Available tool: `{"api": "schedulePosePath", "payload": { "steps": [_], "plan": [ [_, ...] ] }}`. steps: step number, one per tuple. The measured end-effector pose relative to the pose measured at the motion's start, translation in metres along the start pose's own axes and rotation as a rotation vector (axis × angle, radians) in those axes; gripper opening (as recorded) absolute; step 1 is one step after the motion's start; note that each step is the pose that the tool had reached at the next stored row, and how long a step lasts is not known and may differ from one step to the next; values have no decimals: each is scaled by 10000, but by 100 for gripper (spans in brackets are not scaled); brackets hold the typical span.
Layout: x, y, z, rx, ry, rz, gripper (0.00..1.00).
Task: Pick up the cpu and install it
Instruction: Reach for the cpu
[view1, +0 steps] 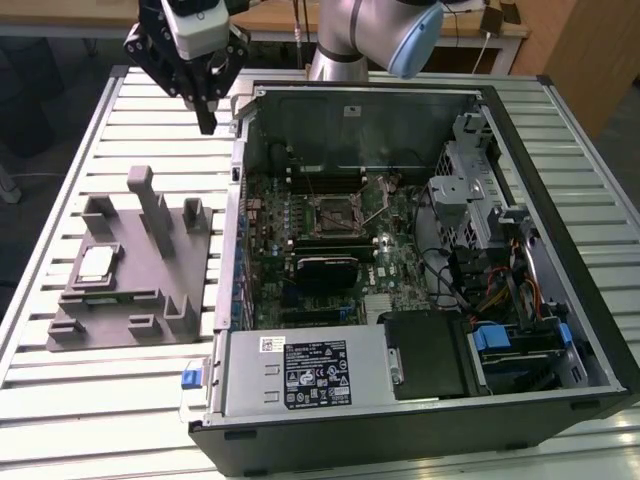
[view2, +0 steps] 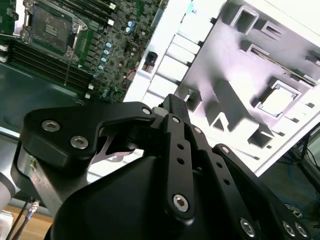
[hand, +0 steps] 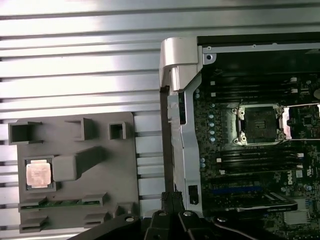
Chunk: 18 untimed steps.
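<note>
While the slatted metal counter (view1: 60, 400) carries everything, an open computer case (view1: 300, 445) takes up the exterior view's middle and right, its green circuit board (view1: 395, 265) facing up. Just beside the case, toward the exterior view's left, a grey plastic block (view1: 130, 290) lies on the counter. At the exterior view's upper left the gripper (view1: 207, 118) hangs above the counter, clenched with nothing in it. The socket (view1: 335, 212) sits on the board, its metal frame swung open. The cpu (view1: 96, 263) rests flat in a recess of the block, silver top up, well apart from the gripper.
</note>
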<state>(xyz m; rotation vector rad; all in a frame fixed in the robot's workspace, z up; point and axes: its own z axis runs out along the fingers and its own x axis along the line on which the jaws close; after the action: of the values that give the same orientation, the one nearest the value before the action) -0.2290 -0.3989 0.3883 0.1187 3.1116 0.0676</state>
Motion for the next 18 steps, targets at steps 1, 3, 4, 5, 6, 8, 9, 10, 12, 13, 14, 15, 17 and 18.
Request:
{"api": "schedulePosePath", "payload": {
  "steps": [1,3,4,5,6,8,9,10,12,13,14,15,17,18],
  "plan": [
    [21,-2,4,0,1,0,11],
    [70,-6,15,0,0,-1,11],
    [95,-9,21,-1,-1,-1,11],
    [123,-11,26,0,-1,0,11],
    [149,-13,31,0,0,0,11],
    [202,-18,42,0,0,0,11],
    [225,-19,47,1,1,0,11],
    [246,-21,52,0,1,-1,11],
    [292,-26,64,0,1,-1,11],
    [314,-27,71,0,0,-1,11],
    [338,-29,76,0,0,0,11],
    [361,-31,82,0,0,1,11],
    [402,-35,94,-1,0,0,11],
    [424,-37,100,0,1,1,11]
  ]
}}
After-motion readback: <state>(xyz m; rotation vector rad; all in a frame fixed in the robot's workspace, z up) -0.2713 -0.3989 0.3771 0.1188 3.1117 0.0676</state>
